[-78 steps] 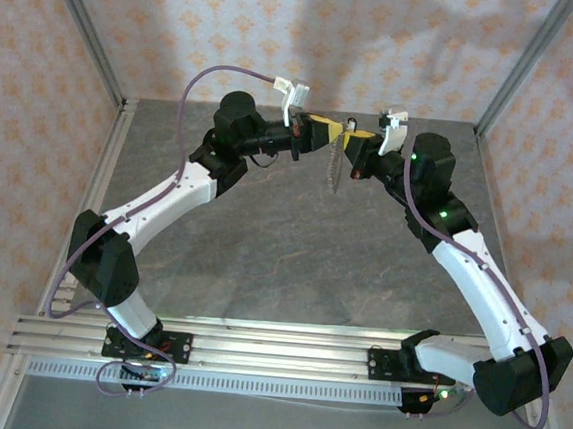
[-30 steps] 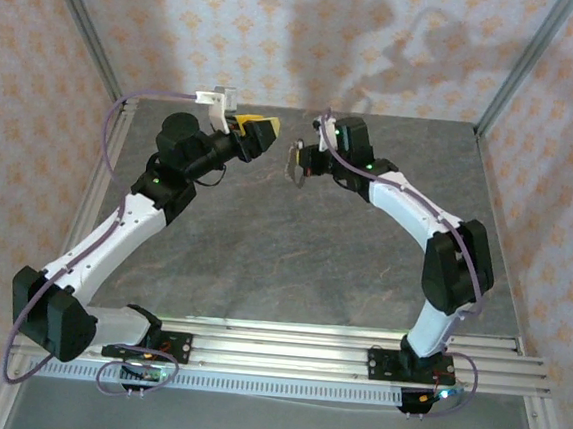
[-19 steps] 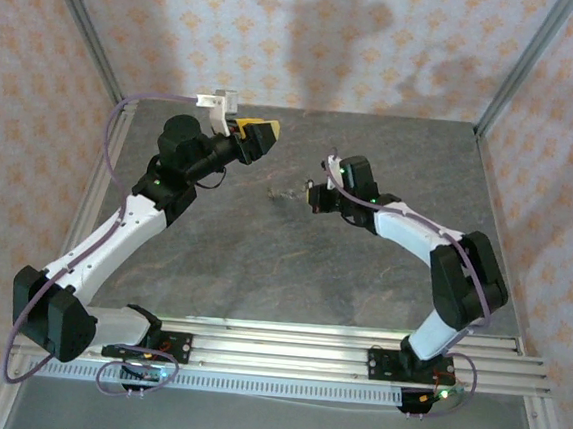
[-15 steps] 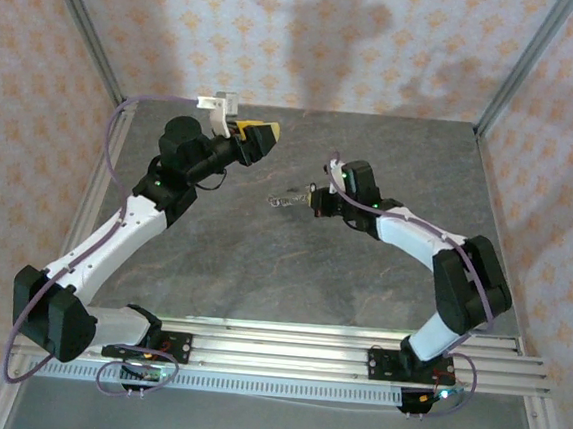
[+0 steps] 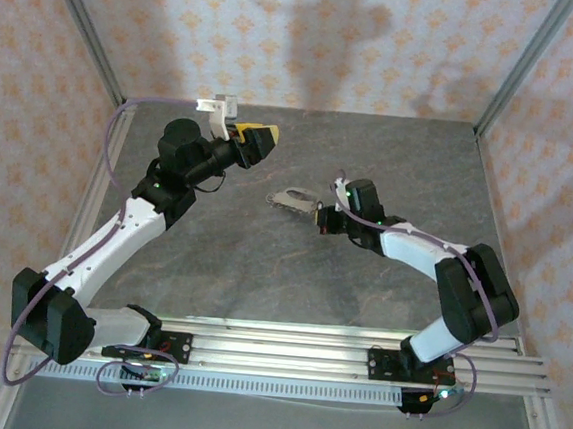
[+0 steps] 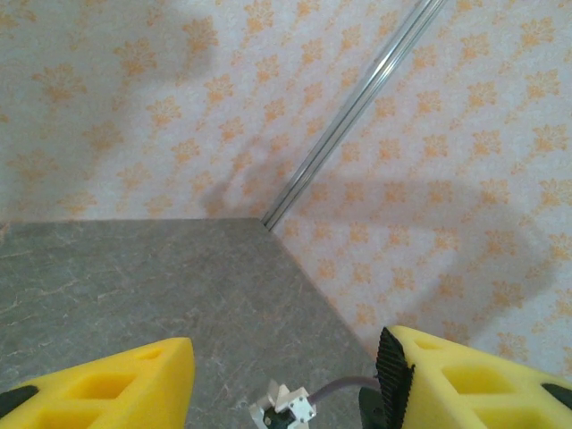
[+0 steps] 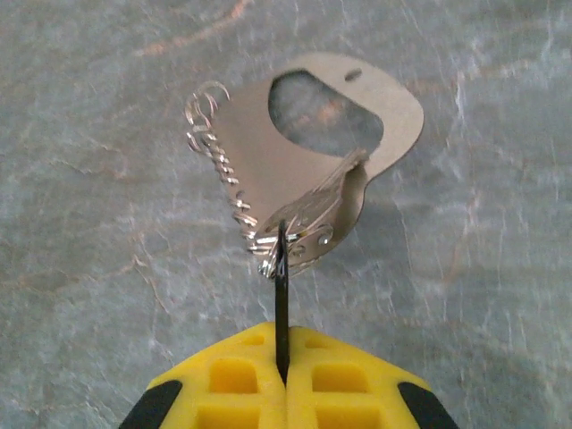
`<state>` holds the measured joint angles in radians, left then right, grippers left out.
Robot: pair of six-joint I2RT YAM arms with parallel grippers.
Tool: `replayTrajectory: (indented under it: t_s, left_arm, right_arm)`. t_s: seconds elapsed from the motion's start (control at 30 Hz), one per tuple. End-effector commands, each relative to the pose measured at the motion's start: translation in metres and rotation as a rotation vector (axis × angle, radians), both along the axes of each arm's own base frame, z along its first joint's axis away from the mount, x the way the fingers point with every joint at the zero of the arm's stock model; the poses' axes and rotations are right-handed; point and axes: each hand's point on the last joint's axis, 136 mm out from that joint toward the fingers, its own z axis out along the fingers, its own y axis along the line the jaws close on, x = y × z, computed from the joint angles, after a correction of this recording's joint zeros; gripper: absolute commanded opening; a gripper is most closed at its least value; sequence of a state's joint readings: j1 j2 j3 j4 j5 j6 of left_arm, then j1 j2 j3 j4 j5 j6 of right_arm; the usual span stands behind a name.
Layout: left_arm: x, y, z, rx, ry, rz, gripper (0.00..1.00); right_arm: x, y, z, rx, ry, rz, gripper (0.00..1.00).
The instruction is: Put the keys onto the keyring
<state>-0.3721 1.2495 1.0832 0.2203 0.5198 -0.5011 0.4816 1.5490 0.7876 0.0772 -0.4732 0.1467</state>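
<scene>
My right gripper (image 7: 281, 335) is shut on a thin dark key (image 7: 281, 295), seen edge-on between the yellow fingers. The key's far end meets a silvery bunch: the keyring (image 7: 217, 147), a string of fine wire loops, and a flat metal tag (image 7: 375, 112) with an oval hole. The tag rests flat on the grey table. From above, the bunch (image 5: 290, 199) lies just left of my right gripper (image 5: 319, 217) at mid-table. My left gripper (image 5: 258, 140) hovers further back and left, raised. Its yellow fingers (image 6: 98, 384) stand open with nothing between them.
The grey stone-look table (image 5: 261, 273) is ringed by patterned walls with metal corner posts (image 5: 86, 36). The right arm's white wrist mount (image 6: 284, 407) shows below my left gripper (image 6: 288, 366). A rail (image 5: 275, 349) runs along the near edge.
The right arm has swung down and nearer, and the hanging bunch now lies on the table. The left gripper has stayed raised and has opened.
</scene>
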Motion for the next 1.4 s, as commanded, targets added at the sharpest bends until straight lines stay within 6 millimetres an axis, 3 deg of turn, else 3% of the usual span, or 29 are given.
replayTrajectory:
  t_s: [0.0,0.4,0.5,0.7,0.8,0.97,1.07,1.1,1.17,1.37]
  left_arm:
    - [-0.006,0.000,0.012,-0.012,-0.016,-0.022,0.58]
    - [-0.007,-0.003,0.005,0.006,0.010,-0.032,0.58]
    - [-0.007,-0.002,0.005,0.012,0.009,-0.030,0.58]
    - [-0.007,-0.002,0.000,0.025,0.014,-0.027,0.58]
    - [-0.006,-0.001,-0.001,0.027,0.014,-0.023,0.58]
    - [-0.008,0.001,-0.001,0.027,0.012,-0.015,0.59]
    - [-0.011,0.008,0.002,0.040,0.000,0.020,0.69]
    - [-0.012,0.012,0.002,0.051,-0.003,0.038,0.73]
    - [-0.014,0.022,0.003,0.082,-0.008,0.087,0.81]
    - [-0.019,0.086,-0.019,0.247,0.016,0.411,0.93]
  right_arm:
    - [-0.002,-0.006,0.005,0.022,-0.024,-0.043,0.00]
    - [-0.050,-0.035,-0.054,0.001,0.151,-0.142,0.00]
    - [-0.064,-0.043,-0.057,0.010,0.169,-0.172,0.22]
    - [-0.066,-0.073,0.000,0.022,0.015,-0.292,0.47]
    - [-0.055,-0.085,0.026,0.024,-0.037,-0.331,0.49]
    - [-0.042,-0.092,0.048,0.034,-0.074,-0.368,0.54]
    - [-0.036,-0.099,0.062,0.052,-0.101,-0.409,0.60]
    - [-0.034,-0.103,0.068,0.053,-0.114,-0.427,0.68]
    - [-0.031,-0.115,0.078,0.043,-0.142,-0.472,0.96]
    - [-0.023,-0.172,0.114,-0.038,-0.252,-0.708,1.00]
